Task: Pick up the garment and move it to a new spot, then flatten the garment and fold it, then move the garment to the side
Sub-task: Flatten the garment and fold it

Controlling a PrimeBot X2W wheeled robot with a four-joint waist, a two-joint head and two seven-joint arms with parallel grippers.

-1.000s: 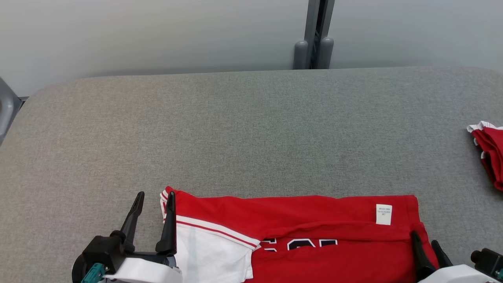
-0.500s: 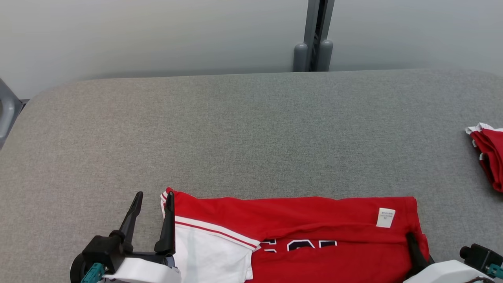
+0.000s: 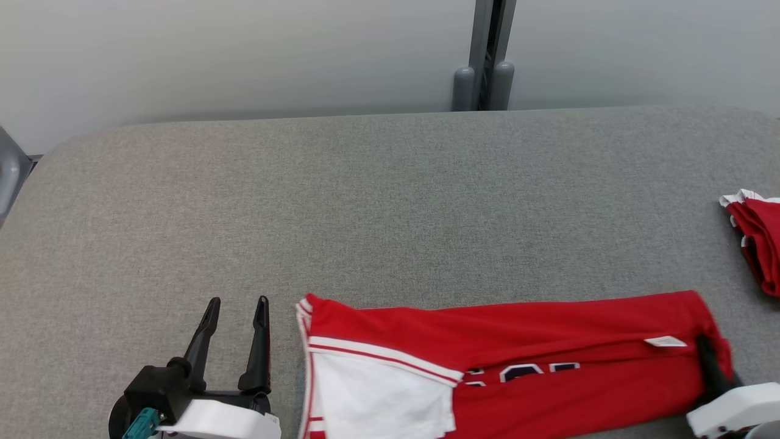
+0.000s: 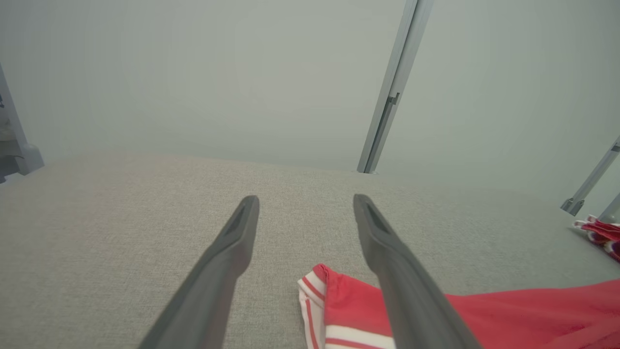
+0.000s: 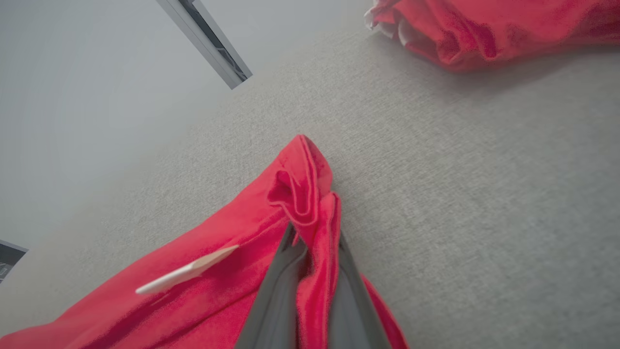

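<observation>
So, right hand [image 5: 310,252]: we see it pinching the garment [image 3: 548,366] at the desk's [image 3: 365,201] front edge.
Left hand [image 3: 237,302]: spread wide.

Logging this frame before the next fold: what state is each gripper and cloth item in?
right gripper, shut on the garment at its right end.
left gripper, open, empty, apart from the garment.
garment, folded into a long band on the table, right end bunched.
label, lifted off the cloth.
second red garment, folded at the table's right edge.
</observation>
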